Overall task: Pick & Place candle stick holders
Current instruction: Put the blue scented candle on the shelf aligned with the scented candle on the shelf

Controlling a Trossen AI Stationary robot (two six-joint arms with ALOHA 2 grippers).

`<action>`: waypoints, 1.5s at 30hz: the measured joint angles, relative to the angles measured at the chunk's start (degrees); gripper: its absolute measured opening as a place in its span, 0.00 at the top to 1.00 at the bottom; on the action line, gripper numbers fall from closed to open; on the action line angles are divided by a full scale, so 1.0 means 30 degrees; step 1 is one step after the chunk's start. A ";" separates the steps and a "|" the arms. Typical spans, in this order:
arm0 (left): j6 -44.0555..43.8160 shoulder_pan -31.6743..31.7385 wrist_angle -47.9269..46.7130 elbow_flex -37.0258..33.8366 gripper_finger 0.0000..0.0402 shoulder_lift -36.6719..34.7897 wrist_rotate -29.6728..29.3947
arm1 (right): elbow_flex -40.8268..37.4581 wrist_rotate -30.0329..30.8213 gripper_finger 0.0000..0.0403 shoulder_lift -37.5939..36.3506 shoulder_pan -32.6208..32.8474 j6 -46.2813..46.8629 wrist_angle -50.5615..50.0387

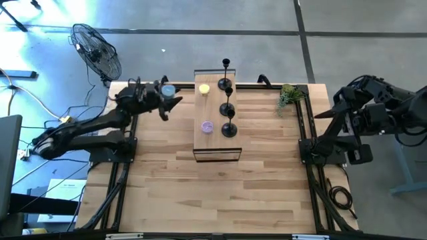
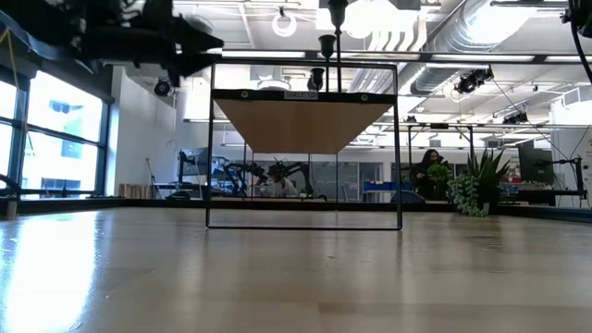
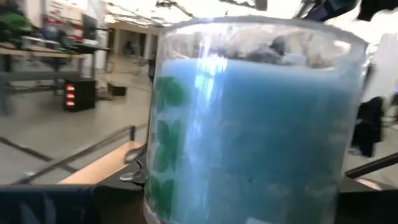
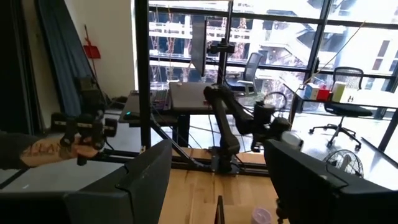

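Note:
Three black candle stick holders (image 1: 228,100) stand in a row by their disc bases on the right half of a raised wooden shelf (image 1: 215,143) at the table's middle. Their stems also show in the low view (image 2: 326,46). My left gripper (image 1: 165,100) is high above the table's far left, left of the shelf, shut on a blue candle in a glass jar (image 1: 168,90), which fills the left wrist view (image 3: 249,124). My right gripper (image 4: 230,186) is open and empty, off the table's right edge (image 1: 331,113). My left gripper holds the blue candle jar by its glass side wall (image 3: 161,186), between its two fingers. The fingers come level from the table's left. The jar is upright and lifted clear of the table and shelf. The jar itself hides the contact points.
A yellow candle (image 1: 204,89) and a purple candle (image 1: 207,126) stand on the shelf's left half. A green plant sprig (image 1: 289,95) lies at the far right. A fan (image 1: 97,50) stands beyond the far left corner. Black rails run along both table sides.

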 joint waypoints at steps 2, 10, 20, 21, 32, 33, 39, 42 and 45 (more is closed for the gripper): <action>-0.0529 0.0409 0.1904 0.0000 0.51 0.1646 0.1088 | 0.0000 0.0000 0.37 0.0135 0.0000 0.0061 -0.0002; -0.0621 0.0464 0.7831 0.0664 0.51 0.7399 0.2898 | -0.0022 0.0676 0.37 0.0274 0.0000 -0.0064 0.0602; -0.0586 -0.0247 0.9540 0.2546 0.51 1.1810 0.4365 | -0.0015 0.1971 0.37 0.0102 0.0000 -0.0573 0.1455; -0.0614 -0.0439 0.9756 0.2801 0.51 1.2178 0.4371 | -0.0015 0.2019 0.37 0.0106 0.0000 -0.0575 0.1455; -0.1179 -0.1628 0.9787 0.3978 0.51 1.4304 0.4072 | -0.0015 0.2062 0.37 0.0109 0.0000 -0.0522 0.1449; -0.1203 -0.1683 0.9700 0.3978 0.51 1.4373 0.4062 | -0.0015 0.2057 0.37 0.0109 0.0000 -0.0522 0.1447; -0.1109 -0.1845 0.9962 0.3978 0.51 1.4639 0.3946 | -0.0015 0.2055 0.37 -0.0009 0.0000 -0.0624 0.1440; -0.1116 -0.2005 0.9829 0.3978 0.51 1.4939 0.3887 | -0.0008 0.2062 0.37 -0.0077 0.0000 -0.0684 0.1440; -0.1148 -0.2343 0.9919 0.3992 0.51 1.5527 0.3652 | -0.0007 0.2062 0.37 -0.0138 0.0000 -0.0719 0.1440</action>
